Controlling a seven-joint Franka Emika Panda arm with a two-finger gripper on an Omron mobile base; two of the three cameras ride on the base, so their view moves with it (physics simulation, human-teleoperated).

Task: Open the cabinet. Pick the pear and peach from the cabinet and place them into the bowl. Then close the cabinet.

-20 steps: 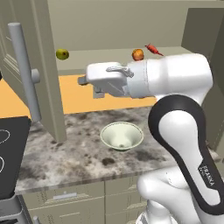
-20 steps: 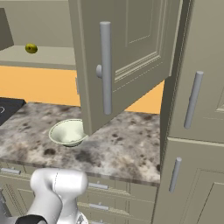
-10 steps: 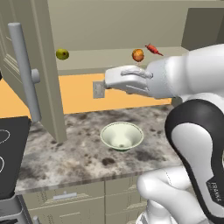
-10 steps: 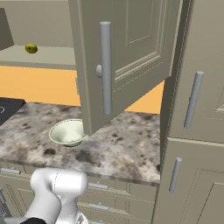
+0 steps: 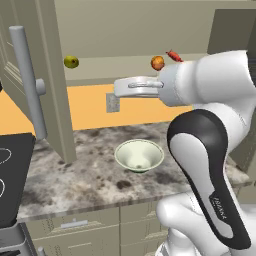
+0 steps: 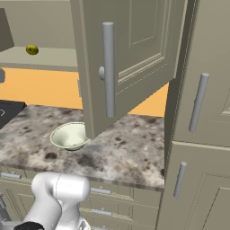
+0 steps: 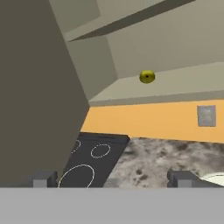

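The cabinet stands open, its doors swung outward. On its shelf the pear sits at the left, well apart from the peach, which lies just beside a thin red pepper. Below, the bowl rests on the speckled table. The claw hangs at shelf height, its tips spread wide and gripping nothing.
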